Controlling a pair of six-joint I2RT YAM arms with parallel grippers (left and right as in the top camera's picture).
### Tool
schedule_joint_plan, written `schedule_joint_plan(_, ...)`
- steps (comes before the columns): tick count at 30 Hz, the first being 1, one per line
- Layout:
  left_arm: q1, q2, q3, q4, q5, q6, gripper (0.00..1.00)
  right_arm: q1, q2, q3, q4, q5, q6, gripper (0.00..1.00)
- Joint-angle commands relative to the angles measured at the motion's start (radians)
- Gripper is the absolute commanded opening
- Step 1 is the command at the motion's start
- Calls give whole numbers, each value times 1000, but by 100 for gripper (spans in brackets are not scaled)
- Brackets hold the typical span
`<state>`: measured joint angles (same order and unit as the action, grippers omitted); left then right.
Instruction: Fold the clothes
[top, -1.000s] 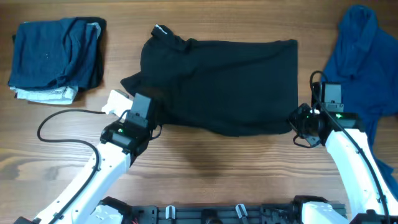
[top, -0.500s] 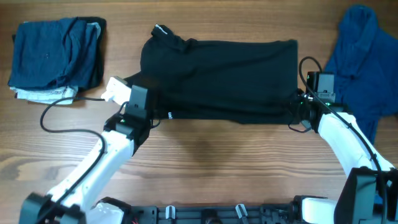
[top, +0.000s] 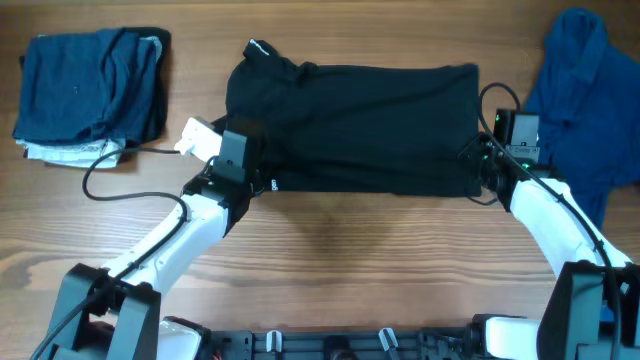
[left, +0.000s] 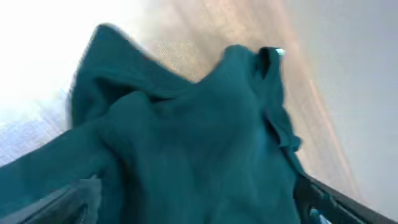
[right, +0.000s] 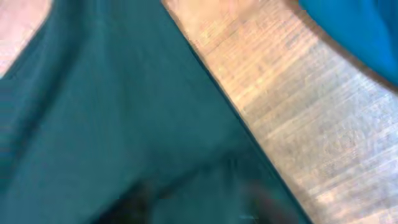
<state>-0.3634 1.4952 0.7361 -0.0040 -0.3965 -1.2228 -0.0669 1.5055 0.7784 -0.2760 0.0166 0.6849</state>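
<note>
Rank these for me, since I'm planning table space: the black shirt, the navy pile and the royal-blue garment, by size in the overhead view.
1. The black shirt, clearly largest.
2-3. The navy pile and the royal-blue garment look about alike. The blue one runs past the frame edge, so I cannot rank them.

We see a dark garment (left: 205, 143) bunched in soft folds across most of the blurred view, a small white tag (left: 278, 52) at its far edge. Our left fingers (left: 59, 202) stand wide apart at the lower corners, with the wooden table (left: 205, 25) beyond.
</note>
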Motion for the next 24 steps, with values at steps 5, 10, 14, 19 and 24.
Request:
schedule_joint_plan(5, 8, -11, 48, 74, -7, 315, 99, 2, 5, 82, -6, -43, -138, 68)
schedule_joint_plan(10, 8, -21, 393, -378, 30, 563, 99, 2, -4, 425, -392, -172, -345, 79)
schedule_joint_plan(14, 40, 37, 706, -555, 102, 701, 99, 2, -1, 655, -504, -141, -443, 85)
schedule_joint_plan(19, 97, 437, 1246, -823, 187, 629, 99, 1, 159, 845, -528, -138, -377, 79)
schedule_joint_plan(24, 122, 671, 1494, -848, 200, 163, 99, -9, 351, 921, -405, -95, -60, 66)
